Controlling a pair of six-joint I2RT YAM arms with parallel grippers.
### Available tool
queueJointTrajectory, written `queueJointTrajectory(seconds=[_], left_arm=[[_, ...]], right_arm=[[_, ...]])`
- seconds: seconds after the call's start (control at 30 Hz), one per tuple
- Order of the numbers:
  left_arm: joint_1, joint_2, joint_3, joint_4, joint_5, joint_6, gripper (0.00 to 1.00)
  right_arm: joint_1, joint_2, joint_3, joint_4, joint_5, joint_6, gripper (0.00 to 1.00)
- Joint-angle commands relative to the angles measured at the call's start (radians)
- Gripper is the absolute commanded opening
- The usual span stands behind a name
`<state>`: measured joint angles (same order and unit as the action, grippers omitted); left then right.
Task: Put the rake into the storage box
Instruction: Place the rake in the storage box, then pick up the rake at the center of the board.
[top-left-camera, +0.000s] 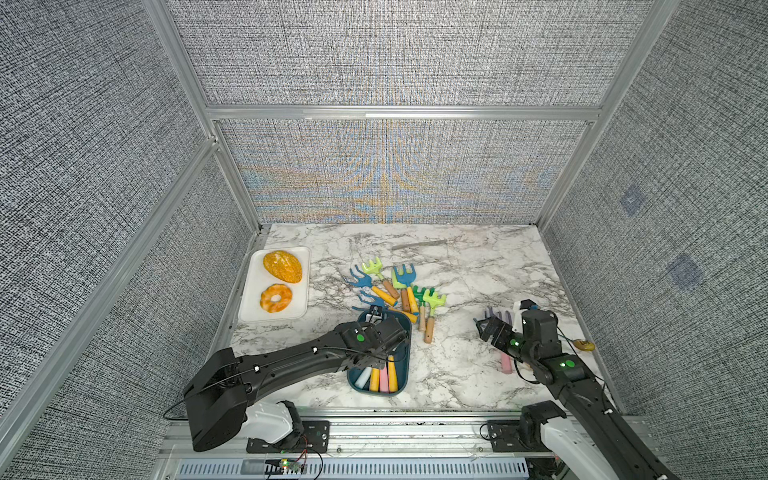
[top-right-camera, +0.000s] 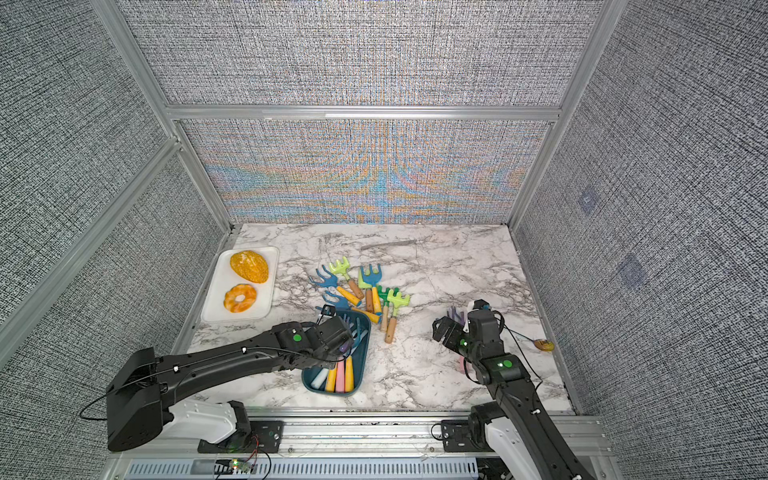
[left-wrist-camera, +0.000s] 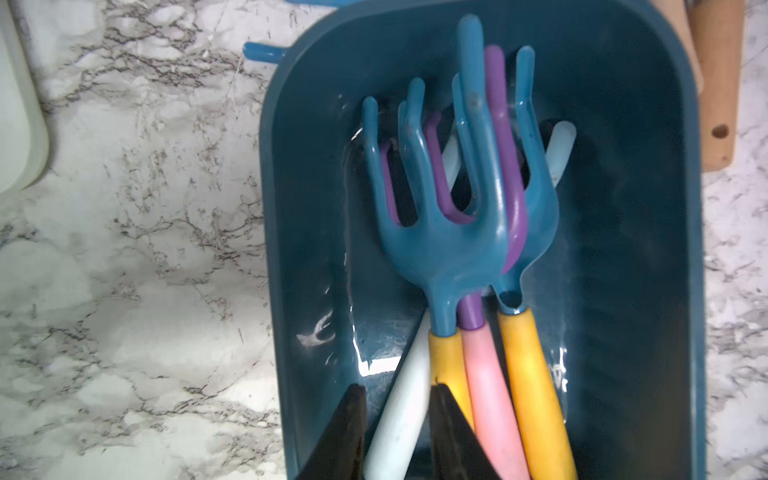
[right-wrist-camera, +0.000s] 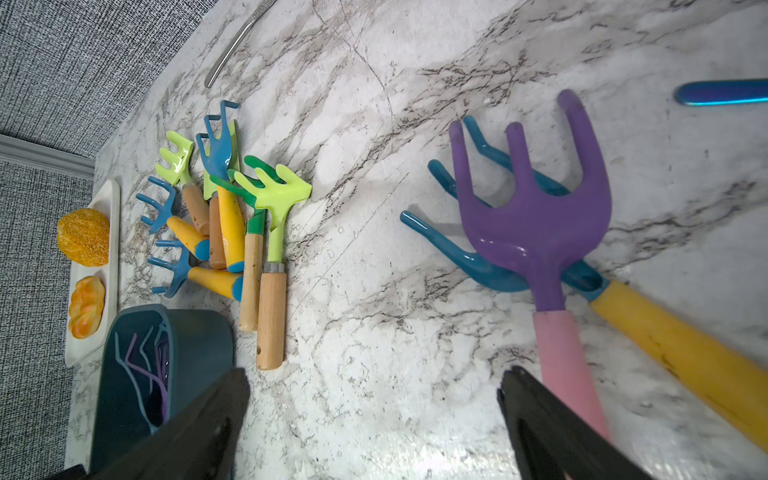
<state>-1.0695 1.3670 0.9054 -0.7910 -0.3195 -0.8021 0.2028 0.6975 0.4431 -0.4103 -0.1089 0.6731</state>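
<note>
Marble-patterned tabletop (top-left-camera: 478, 257) sits inside grey woven walls (top-left-camera: 395, 54) with aluminium framing (top-left-camera: 403, 113).

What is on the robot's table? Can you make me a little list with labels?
storage box: teal, four rakes lying inside
left fingers: over the box, either side of the white rake handle; grip unclear
right fingers: wide open, holding nothing, by the purple rake
purple rake: on the marble table, lying across a blue rake
rake pile: loose on the table beyond the box
white tray: two toy breads
</note>
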Motion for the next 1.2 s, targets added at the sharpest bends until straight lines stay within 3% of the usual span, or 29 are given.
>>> queueJointTrajectory(seconds=[0.0,0.17,0.33,0.6,0.87,1.17], left_arm=[[0.002,-0.006,-0.011,-0.012,-0.003,-0.012,0.36],[0.002,-0.008,0.001,-0.023,-0.008,-0.007,0.40],[0.019,-0.050,-0.008,-0.038,-0.056,-0.003,0.62],[0.121,-0.100,-0.098,0.015,-0.024,-0.006,0.76],[0.224,-0.066,-0.200,0.161,0.114,0.032,0.73],[0.259,-0.042,-0.239,0.206,0.135,0.016,0.54]], right_arm=[[0.000,0.000,-0.005,-0.001,0.012,0.012,0.99],[0.006,0.000,0.008,-0.052,0.055,0.038,0.99],[0.039,-0.024,0.004,-0.142,0.142,0.128,0.97],[0.072,-0.006,-0.002,-0.200,0.270,0.221,0.92],[0.096,0.137,-0.013,-0.128,0.288,0.213,0.88],[0.233,0.331,0.016,-0.016,0.264,0.182,0.63]])
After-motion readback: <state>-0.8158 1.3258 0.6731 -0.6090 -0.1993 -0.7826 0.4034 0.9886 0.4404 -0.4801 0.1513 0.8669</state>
